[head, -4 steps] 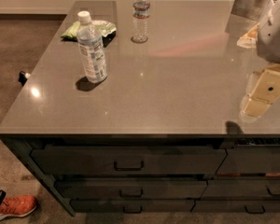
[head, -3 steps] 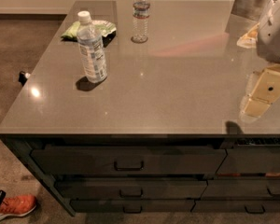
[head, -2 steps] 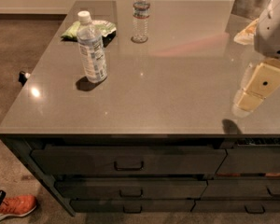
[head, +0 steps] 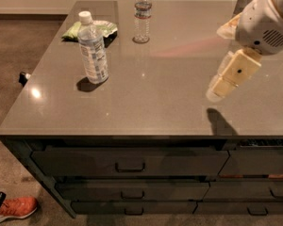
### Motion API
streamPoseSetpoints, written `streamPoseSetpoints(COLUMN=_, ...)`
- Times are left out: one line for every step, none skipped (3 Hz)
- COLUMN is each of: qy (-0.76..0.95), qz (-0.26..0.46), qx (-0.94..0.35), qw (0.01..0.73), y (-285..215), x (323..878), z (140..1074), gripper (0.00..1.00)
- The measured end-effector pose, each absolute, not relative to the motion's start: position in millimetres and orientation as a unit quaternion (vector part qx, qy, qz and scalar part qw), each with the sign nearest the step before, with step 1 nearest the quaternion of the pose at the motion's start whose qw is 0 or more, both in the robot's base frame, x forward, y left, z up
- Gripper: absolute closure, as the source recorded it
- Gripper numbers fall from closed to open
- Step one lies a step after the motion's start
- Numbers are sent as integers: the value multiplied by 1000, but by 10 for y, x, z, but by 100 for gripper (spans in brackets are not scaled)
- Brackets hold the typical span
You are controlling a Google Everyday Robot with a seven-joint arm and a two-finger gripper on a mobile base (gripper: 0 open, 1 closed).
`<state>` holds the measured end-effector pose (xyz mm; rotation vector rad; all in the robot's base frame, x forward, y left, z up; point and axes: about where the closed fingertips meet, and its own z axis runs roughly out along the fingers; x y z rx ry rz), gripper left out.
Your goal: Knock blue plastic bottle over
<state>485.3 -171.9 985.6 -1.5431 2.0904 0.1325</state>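
- The large clear plastic bottle with a white cap and a wide pale blue-and-white label (head: 93, 48) stands on the left part of the grey, glossy countertop (head: 155, 102), near its left edge, with a dark shadow at its foot.
- The cream-coloured gripper (head: 222, 84), carried below the white rounded arm housing (head: 266, 20), is held above the right part of the countertop, near the front edge. Its shadow is cast on the surface just below it.
- The gripper is spread fully open. Nothing is seen held in it.
- The bottle lies well apart from the gripper, toward the left in the camera view and somewhat farther back on the counter. Only bare countertop is seen between the 2.
- Only 1 arm is present, so the reach is judged to need a long sideways travel across the counter.
- The bottle's long axis is upright, with the cap at the top and the base flat on the surface.
- The gripper's long axis is tilted, with its tip pointed down and toward the left.
- 2 other things are placed behind the bottle. A crumpled green bag (head: 89, 29) lies just behind it, and a slimmer clear bottle with a narrow dark label band (head: 142, 14) stands farther back, toward the middle.
- Contact high on the bottle's body is judged likelier to tip it, while contact near the base may only slide it.
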Motion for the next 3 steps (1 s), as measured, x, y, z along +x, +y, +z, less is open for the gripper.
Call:
streamPoseSetpoints(qy=771, qz=80, qx=-561, qw=290, y=-1533, x=5086, z=9754, gripper=0)
streamPoseSetpoints(qy=767, qz=105, qx=-544, qw=324, y=-1309, x=5330, z=9677, gripper=0)
streamPoseSetpoints(qy=767, qz=105, qx=-544, qw=324, y=-1309, x=5330, z=9677, gripper=0)
